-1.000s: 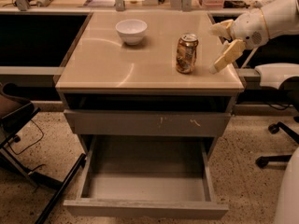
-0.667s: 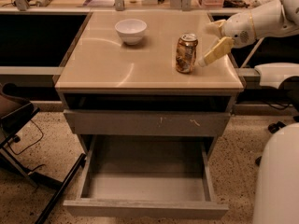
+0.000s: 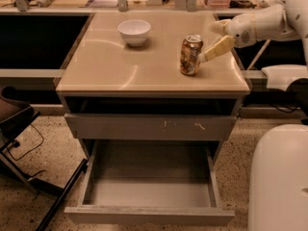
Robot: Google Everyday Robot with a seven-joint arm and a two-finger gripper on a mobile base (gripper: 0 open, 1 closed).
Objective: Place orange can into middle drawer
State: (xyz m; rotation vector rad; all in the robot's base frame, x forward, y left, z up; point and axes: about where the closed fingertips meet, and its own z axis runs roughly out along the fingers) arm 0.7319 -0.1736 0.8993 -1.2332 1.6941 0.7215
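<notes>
Camera view looks down on a tan cabinet top [image 3: 144, 76] with drawers beneath it, and my gripper [image 3: 215, 36] comes in from the right side of the picture on the end of my white arm [image 3: 269, 23]. My fingers [image 3: 219, 47] stand apart and hold nothing. The nearer one slants down and leftward, and the other sits higher and farther back. The orange can [image 3: 191, 55] stands upright on the cabinet top, toward its right side, with its silver top and pull tab facing up. The tip of my nearer finger comes to the can's right flank at about mid-height, but I cannot tell whether it touches the metal or stops just beside it. My farther finger is level with the can's top and apart from it, so the can is not clasped between the two. A white bowl [image 3: 134, 32] sits to the left of the can and farther back on the same surface, well apart from it and from my gripper. Below the top there is a dark slot, then a shallow grey drawer front [image 3: 120, 127] with pale scratch marks. Under that, the middle drawer [image 3: 149, 216] is pulled far out toward the camera, its grey floor and side walls showing behind the plain front panel. The can is up on the cabinet top, not in that drawer. My rounded white base [image 3: 279, 177] fills the lower right corner, and a dark chair frame [image 3: 19, 124] stands on the speckled floor [image 3: 53, 143] at the left.
</notes>
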